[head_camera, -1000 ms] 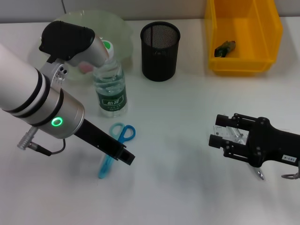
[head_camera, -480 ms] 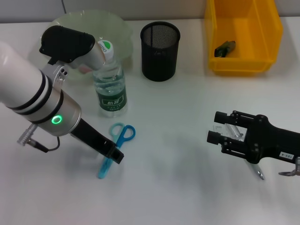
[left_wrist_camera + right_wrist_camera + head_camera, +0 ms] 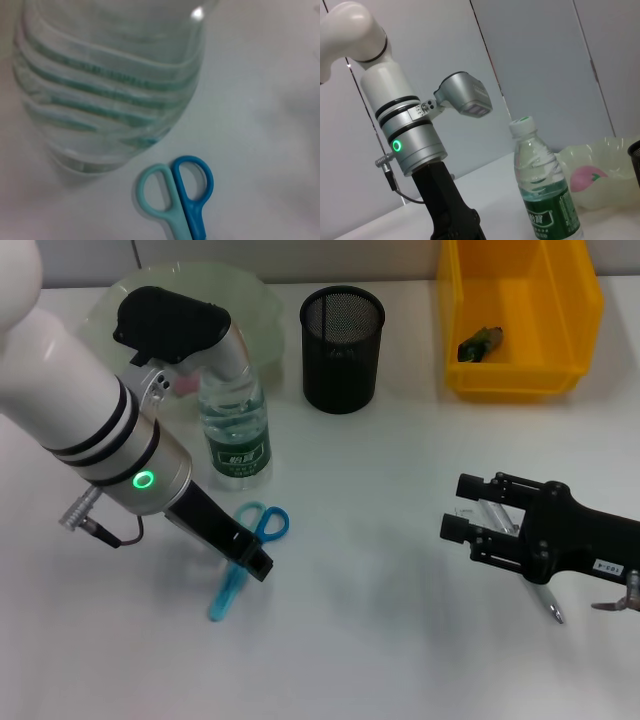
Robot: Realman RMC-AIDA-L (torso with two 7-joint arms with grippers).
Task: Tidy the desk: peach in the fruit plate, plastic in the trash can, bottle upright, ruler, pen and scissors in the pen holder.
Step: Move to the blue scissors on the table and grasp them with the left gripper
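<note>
Head view: left gripper [image 3: 252, 562], jaw state hidden, has shifted toward 3 o'clock over the blue scissors [image 3: 250, 545], suggesting a pickup. Right gripper [image 3: 468, 519], spread wide, hovers over a pen [image 3: 546, 602].
Left wrist: scissors beside the upright water bottle [image 3: 110, 85].
Right wrist: peach [image 3: 586, 178] in fruit plate [image 3: 615, 150].

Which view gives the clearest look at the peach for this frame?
The right wrist view: the peach shows pink and unblocked inside the fruit plate, behind the upright bottle. In the head view only a pink sliver peeks out beside the left arm. The left wrist view shows no peach.
</note>
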